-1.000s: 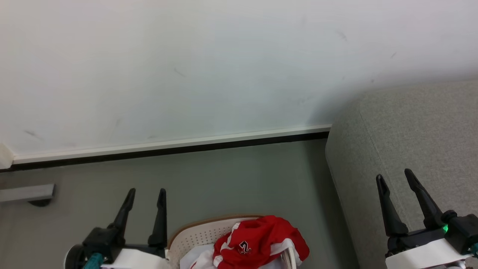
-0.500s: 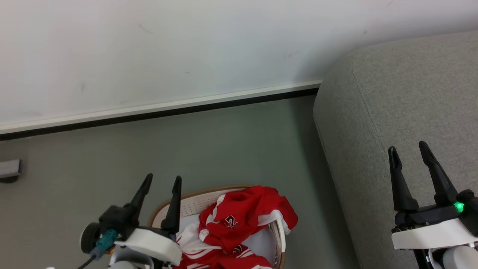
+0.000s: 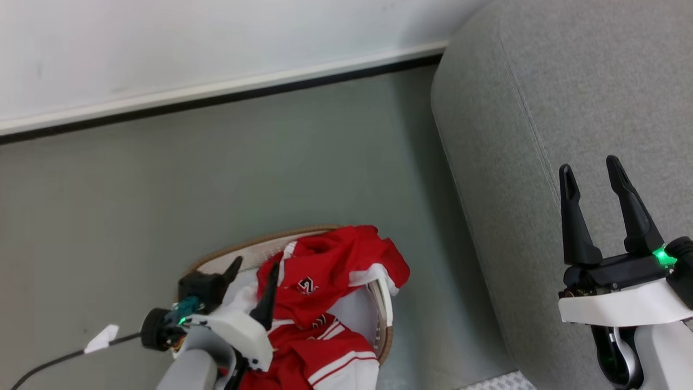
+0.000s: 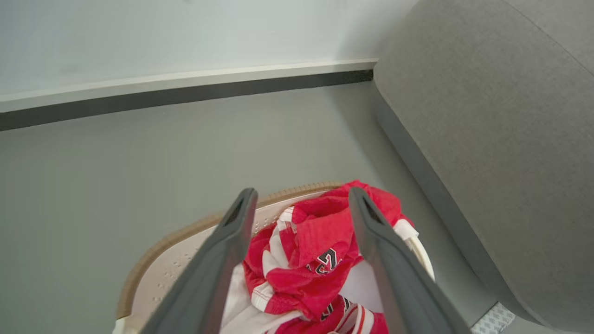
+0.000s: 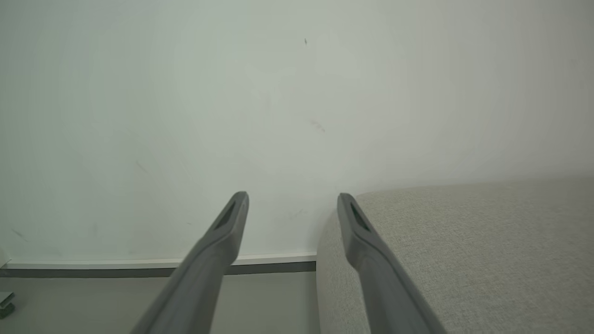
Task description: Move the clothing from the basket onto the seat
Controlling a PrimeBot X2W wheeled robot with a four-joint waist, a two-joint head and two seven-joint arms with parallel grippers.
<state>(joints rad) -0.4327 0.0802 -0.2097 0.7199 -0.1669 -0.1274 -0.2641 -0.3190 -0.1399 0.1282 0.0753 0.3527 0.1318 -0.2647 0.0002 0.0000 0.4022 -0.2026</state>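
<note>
One basket (image 3: 254,245) on the floor (image 3: 162,189), holding the clothing (image 3: 330,265): red-and-white heap, one piece draped over the far-right rim, piece count unclear; one seat (image 3: 541,108) just right of the basket; two grippers; left gripper (image 3: 255,265) over the basket, fingers spread above the heap, contact unclear; right gripper (image 3: 589,165) over the seat arm, fingers apart, gripping nothing

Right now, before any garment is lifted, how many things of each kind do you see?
grippers: 2, the left gripper and the right gripper, both open
laundry basket: 1
heap of red-and-white clothing: 1, its pieces cannot be counted apart
grey sofa: 1
total: 5
</note>
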